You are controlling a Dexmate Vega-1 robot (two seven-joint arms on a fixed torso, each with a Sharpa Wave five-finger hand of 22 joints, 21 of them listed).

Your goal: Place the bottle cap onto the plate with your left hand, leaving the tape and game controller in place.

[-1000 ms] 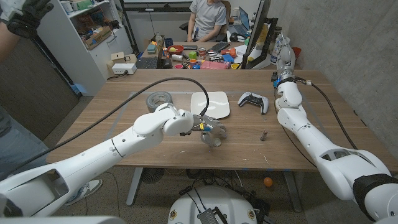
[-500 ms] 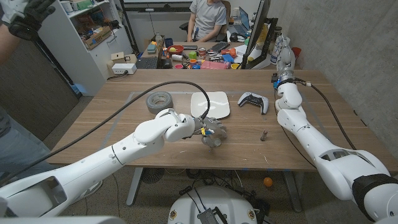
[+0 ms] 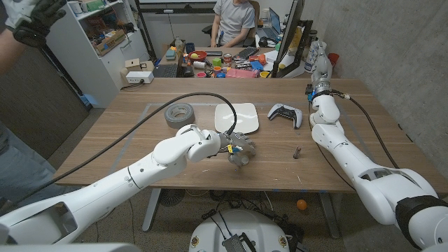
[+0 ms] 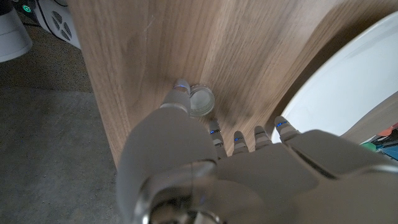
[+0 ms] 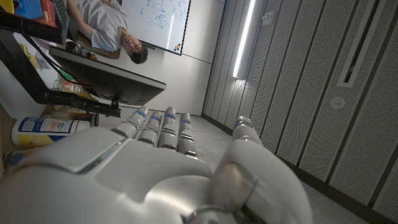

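A long brown wood-grain tabletop (image 3: 140, 140) carries everything in play, with the robot's white left arm (image 3: 140, 168) stretched across it so that the left hand (image 3: 238, 148) works at the near edge, just short of the white rounded-square plate (image 3: 236, 117). The right hand (image 3: 320, 68) is parked at the far right corner, raised clear of the wood with fingers extended and holding nothing, apparently kept out of a job meant for the left alone. To the plate's left lies the grey roll of tape (image 3: 179, 113), and to its right the white-and-black game controller (image 3: 285, 113); both sit well apart from the working hand, as the task requires. A small dark object (image 3: 297, 151) lies alone near the right arm. The small translucent round bottle cap (image 4: 201, 101) rests on the bare tabletop near its edge, beside the plate (image 4: 348, 81) but not on it; in the left wrist view the thumb tip touches its rim while the other fingers (image 4: 239, 138) stay extended short of it, so the hand is open at the cap without yet holding it. Compared with a second ago, the left forearm has swung slightly and the hand has kept its height over the cap; tape, controller and plate have not moved.
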